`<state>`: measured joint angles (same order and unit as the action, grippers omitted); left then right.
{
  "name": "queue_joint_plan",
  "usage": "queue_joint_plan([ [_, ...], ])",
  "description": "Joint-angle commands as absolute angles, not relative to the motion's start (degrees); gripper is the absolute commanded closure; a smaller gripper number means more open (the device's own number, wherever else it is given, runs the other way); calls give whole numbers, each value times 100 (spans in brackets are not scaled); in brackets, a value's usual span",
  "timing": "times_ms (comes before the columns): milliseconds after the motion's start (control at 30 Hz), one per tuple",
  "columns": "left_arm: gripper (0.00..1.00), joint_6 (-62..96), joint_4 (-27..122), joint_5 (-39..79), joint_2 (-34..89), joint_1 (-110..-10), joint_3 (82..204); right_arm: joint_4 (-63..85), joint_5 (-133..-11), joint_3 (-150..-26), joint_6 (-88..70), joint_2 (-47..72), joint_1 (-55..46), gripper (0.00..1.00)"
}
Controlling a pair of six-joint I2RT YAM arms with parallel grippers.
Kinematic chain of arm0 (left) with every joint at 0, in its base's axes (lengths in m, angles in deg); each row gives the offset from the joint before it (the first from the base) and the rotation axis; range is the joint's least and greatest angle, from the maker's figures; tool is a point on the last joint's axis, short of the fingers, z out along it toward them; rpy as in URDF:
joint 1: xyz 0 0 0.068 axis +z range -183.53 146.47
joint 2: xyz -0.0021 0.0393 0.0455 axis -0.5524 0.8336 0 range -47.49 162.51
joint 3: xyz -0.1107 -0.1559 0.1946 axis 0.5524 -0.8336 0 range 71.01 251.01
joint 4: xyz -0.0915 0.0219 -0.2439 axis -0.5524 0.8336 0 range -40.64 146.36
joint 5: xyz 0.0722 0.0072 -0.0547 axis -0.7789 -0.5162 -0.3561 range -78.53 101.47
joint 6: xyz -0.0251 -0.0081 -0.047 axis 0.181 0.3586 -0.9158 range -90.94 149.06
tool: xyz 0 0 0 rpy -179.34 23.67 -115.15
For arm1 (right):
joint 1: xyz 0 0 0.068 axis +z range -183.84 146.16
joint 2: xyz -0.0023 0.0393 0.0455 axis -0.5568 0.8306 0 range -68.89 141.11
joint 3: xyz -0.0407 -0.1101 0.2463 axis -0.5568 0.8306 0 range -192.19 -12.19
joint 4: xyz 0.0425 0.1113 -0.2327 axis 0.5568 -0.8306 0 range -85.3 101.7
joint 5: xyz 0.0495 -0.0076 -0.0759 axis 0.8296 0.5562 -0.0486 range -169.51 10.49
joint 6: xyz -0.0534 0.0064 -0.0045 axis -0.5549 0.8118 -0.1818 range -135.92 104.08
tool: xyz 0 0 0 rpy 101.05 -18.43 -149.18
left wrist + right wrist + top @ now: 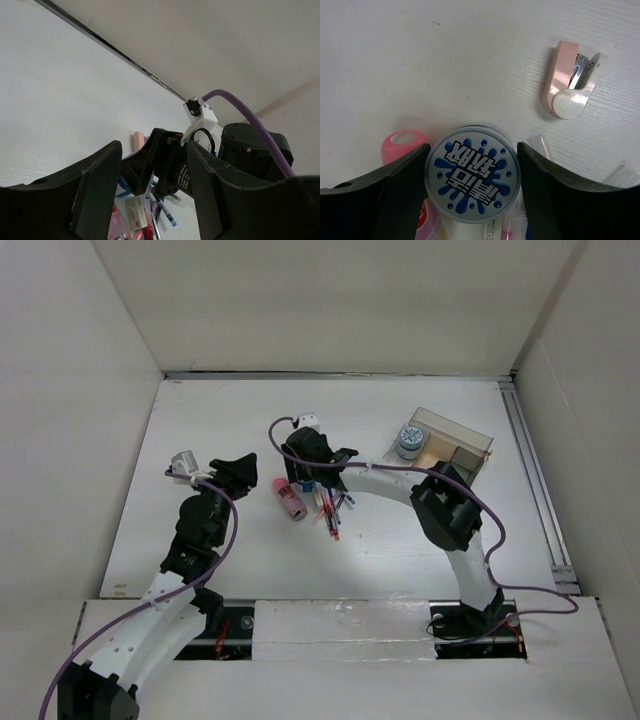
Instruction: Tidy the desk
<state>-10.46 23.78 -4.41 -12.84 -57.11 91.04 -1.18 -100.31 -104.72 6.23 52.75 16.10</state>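
Note:
The white desk [400, 540] carries a heap of pens [331, 512] and small items at its middle. My right gripper [307, 478] is down over the heap. In the right wrist view its fingers [472, 165] sit against both sides of a round tin with a grey and blue splash lid [472, 180]. A pink and white stapler [570, 82] lies apart, just beyond it. My left gripper [238, 470] is raised to the left of the heap, open and empty [152, 150]. It faces the right gripper.
A clear plastic tray [470, 445] stands at the back right, with a second round blue-lidded tin [410, 437] in it. A pink bottle-like item [290, 500] lies left of the pens. A small staples box [134, 212] lies in the heap. Walls enclose the desk.

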Motion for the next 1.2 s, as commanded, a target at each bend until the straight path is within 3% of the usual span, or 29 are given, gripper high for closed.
queue_joint_plan([
  [0, 49, -1057, 2282, -435, -1321, -5726, 9175, -88, -10016, -10738, 754, 5196, 1609, 47],
  [100, 49, -1066, 2115, -452, -1321, -5726, 9070, 473, -9719, -10388, 974, 4477, 1530, 54],
  [200, 49, -1066, 2291, -400, -1295, -5726, 9202, 1317, -9577, -9894, 1212, 3693, 1213, 55],
  [533, 48, -1084, 2115, -268, -1427, -5726, 9079, 1399, -10412, -7821, 1774, 1902, -201, 54],
  [833, 48, -1101, 2255, -136, -1207, -5726, 9246, 696, -10719, -7635, 1598, 1662, -975, 54],
  [1167, 48, -1101, 2132, -180, -1383, -5726, 9123, 344, -10755, -7740, 1599, 2128, -975, 50],
])
